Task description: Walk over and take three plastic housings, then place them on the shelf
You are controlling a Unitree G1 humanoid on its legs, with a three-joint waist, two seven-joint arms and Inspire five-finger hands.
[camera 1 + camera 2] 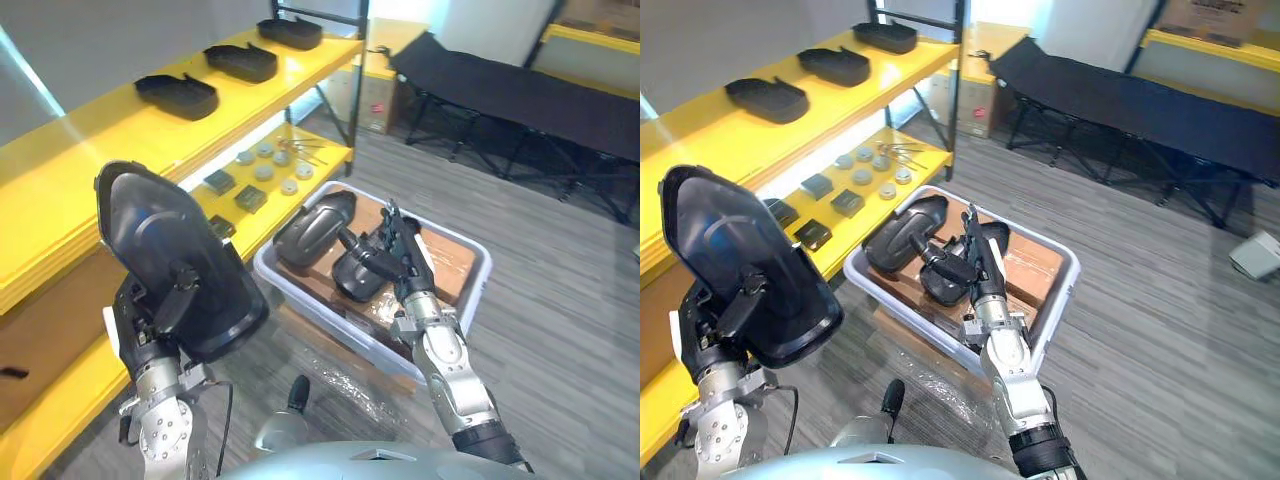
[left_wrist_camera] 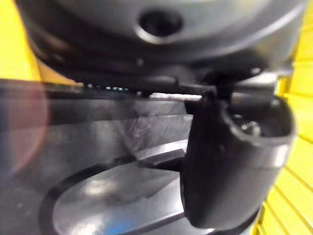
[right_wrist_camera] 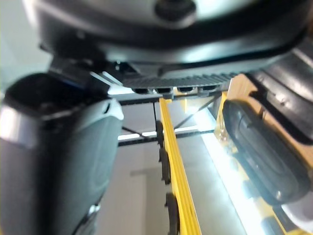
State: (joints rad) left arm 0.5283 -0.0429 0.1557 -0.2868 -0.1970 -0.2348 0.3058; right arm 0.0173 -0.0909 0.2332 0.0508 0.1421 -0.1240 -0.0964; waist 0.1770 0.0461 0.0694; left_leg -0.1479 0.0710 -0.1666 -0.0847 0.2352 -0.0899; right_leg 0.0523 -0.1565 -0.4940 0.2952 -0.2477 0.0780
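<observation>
Raised plastic housing (image 1: 150, 225) in left hand (image 1: 137, 325)

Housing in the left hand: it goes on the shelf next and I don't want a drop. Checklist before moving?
1. Grip: left hand curled round the housing, held raised: ok.
2. Room on the top shelf: bare yellow beside the three housings there: ok.
3. Gap between housing and shelf edge: cannot tell.
4. Right hand: fingers straight over the bin, holding nothing: ok.
5. Bin stock: two housings inside: ok.
</observation>
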